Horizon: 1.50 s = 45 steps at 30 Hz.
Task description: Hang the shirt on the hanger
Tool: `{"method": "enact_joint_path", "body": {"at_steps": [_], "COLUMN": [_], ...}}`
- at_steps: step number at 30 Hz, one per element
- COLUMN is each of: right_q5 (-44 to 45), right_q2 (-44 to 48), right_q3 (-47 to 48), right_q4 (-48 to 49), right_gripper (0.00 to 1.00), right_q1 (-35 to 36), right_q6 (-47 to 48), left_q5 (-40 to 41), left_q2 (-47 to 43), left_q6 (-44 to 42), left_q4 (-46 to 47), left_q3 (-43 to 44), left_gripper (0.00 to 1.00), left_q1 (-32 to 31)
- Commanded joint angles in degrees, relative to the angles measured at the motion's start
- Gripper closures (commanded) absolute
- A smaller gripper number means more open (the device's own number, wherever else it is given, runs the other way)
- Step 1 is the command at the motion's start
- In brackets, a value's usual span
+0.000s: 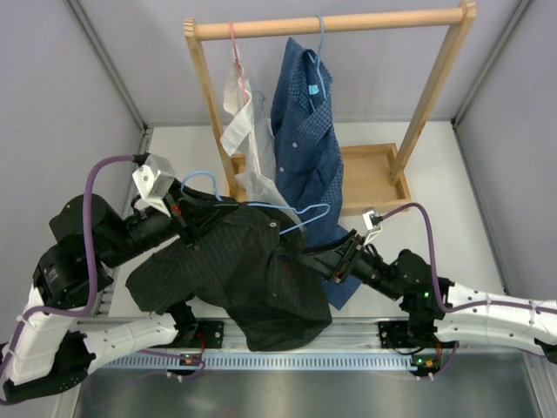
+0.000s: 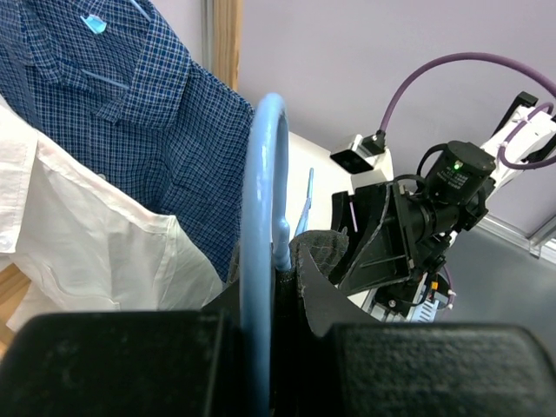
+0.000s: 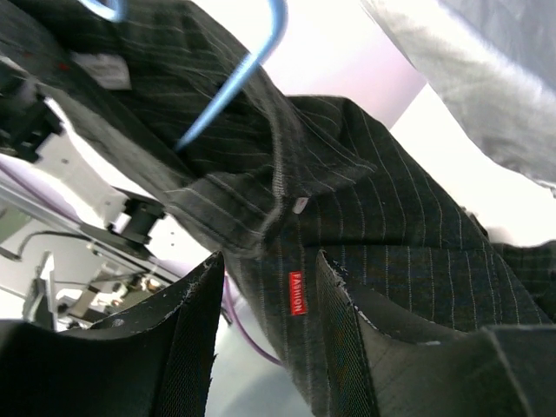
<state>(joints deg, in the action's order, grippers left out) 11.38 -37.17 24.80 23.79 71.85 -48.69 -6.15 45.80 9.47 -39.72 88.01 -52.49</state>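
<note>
Right now my left hand (image 2: 265, 321) is clamped on the hanger (image 2: 261, 208), low on the hook where it meets the neck, with a fold of dark collar bunched just beside it. From above, the hanger's long axis runs from that grip out to the right. Its free shoulder end pokes bare out of the shirt (image 1: 252, 279).

The shirt is draped over the hanger's left part and sags toward me, a big black heap over the near edge of the surface (image 1: 435, 174). My right hand (image 1: 335, 259) sits at the shirt's right edge, just on the near side of that bare hanger end, so it is the nearer one for the job. Its wrist camera shows the fingers apart, with pinstriped cloth and the red tag (image 3: 297, 293) lying in the gap. I see no pinch on it.

As I judge it, the next move is to close on that cloth and carry it away from me, over the bare end.

Room is tight behind. The blue checked shirt (image 1: 305, 122) and the white garment (image 1: 248, 131) hang from the wooden rack (image 1: 331, 24), and the blue tail drops close to the hanger tip. Bare surface lies to the far right.
</note>
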Motion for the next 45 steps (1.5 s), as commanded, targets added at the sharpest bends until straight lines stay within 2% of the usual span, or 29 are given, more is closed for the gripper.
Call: {"method": "enact_joint_path", "body": {"at_steps": [1,17,20,21,22,27,32,38,41,45], "right_q5": [-0.57,6.2,7.95,9.87,11.37,19.9,22.46,27.12,26.77,18.95], "right_q2": [-2.38,-8.18,-8.45,-8.1,-7.14,-2.84,0.16,3.24,1.93,-3.42], "right_q3": [3.24,6.14,6.05,5.88,5.53,5.17,8.33,13.96,17.03,23.96], "right_q4": [5.04,6.88,5.75,5.04,4.17,-4.27,-10.07,-16.93,-18.6,-20.79], "right_gripper": [0.55,0.59,0.82,0.98,1.0,1.0,1.0,1.0,1.0,1.0], "right_q1": [1.09,1.1,1.09,1.09,1.09,-0.05,-1.63,-1.63,-1.63,-1.46], "right_q6": [-0.18,1.05,0.87,0.87,0.61,1.92,7.45,14.4,18.0,24.85], "left_q5": [-0.44,-1.76,-0.8,-0.36,0.0,0.01,-1.32,8.24,9.05,10.46], "left_q2": [0.08,-1.59,-2.29,-2.47,-2.65,-4.58,-8.88,-11.17,-10.82,-8.02], "left_q6": [1.07,1.6,1.77,1.51,1.34,0.98,0.63,-0.42,-0.95,-0.77], "left_q4": [6.41,6.41,6.68,6.59,6.68,5.63,4.75,0.27,-1.05,-2.37], "left_q3": [0.15,-2.23,-2.4,-2.49,-2.66,-4.24,-9.16,-11.1,-11.8,-11.11], "left_gripper": [1.0,1.0,1.0,1.0,1.0,1.0,1.0,1.0,1.0,1.0], "left_q1": [0.02,0.02,0.02,0.02,-0.07,0.02,-0.07,0.02,0.02,0.02]}}
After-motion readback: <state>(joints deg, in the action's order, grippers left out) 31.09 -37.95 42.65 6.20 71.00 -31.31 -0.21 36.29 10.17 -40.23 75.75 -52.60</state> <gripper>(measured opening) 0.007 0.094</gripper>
